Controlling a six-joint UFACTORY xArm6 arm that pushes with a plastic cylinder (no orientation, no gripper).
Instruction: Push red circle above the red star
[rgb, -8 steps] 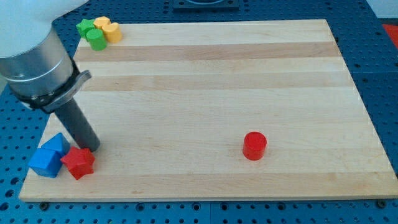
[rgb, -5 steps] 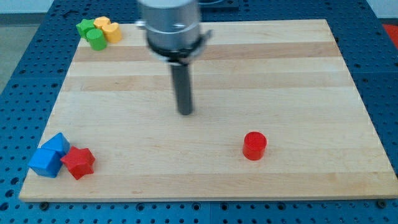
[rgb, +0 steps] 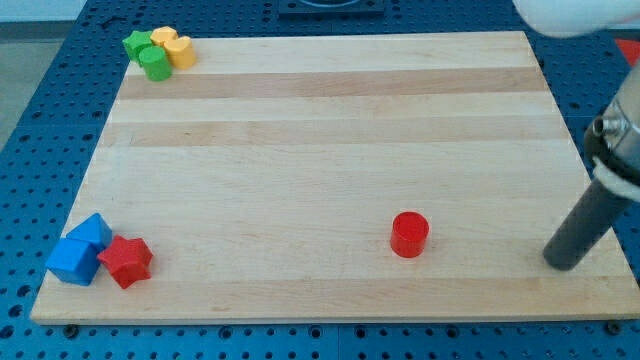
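Note:
The red circle (rgb: 409, 234) stands on the wooden board (rgb: 330, 130) right of centre, near the view's bottom. The red star (rgb: 126, 261) lies at the bottom left corner, touching two blue blocks. My tip (rgb: 561, 263) is on the board near its right edge, well to the right of the red circle and slightly lower, not touching it. The rod slants up to the right from the tip.
Two blue blocks (rgb: 80, 250) sit against the red star's left side. A green star (rgb: 136, 43), a green cylinder (rgb: 154, 64) and two yellow blocks (rgb: 175, 47) cluster at the top left corner.
My tip has swept from the bottom left beside the red star, across the middle of the board, to the right side past the red circle. No block has moved.

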